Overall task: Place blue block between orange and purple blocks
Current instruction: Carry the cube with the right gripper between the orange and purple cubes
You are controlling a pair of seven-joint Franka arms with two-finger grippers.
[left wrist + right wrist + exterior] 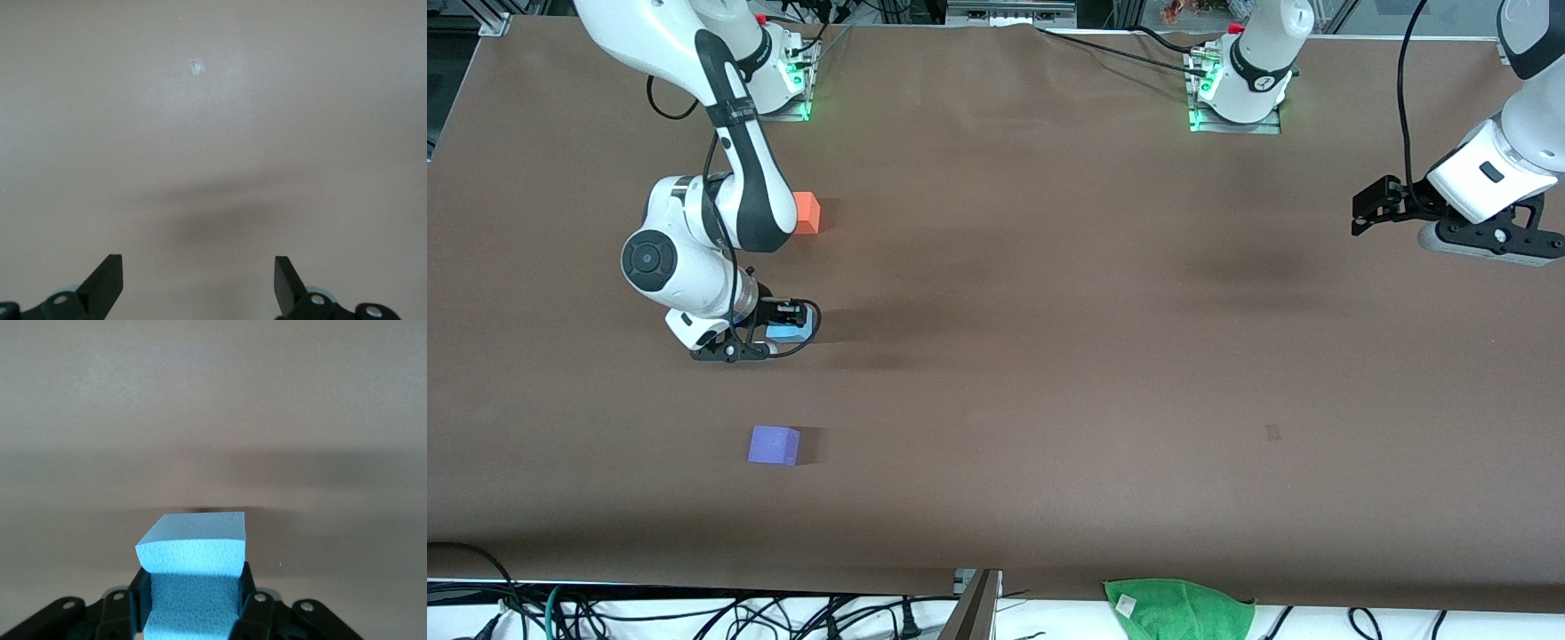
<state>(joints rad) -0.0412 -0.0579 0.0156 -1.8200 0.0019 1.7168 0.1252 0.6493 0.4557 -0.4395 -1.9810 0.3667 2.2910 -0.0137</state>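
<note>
My right gripper (791,327) is shut on the light blue block (787,332), low over the brown table between the other two cubes. In the right wrist view the blue block (193,563) sits squeezed between the two black fingers (252,603). The orange block (807,212) lies farther from the front camera, partly hidden by the right arm. The purple block (774,444) lies nearer to the front camera. My left gripper (1371,206) waits open and empty above the left arm's end of the table; its fingers (107,283) stand wide apart over bare cloth.
The brown tablecloth (1049,311) covers the whole table. A green cloth (1178,609) hangs at the table's edge nearest the front camera. A small pale mark (196,66) shows on the cloth in the left wrist view.
</note>
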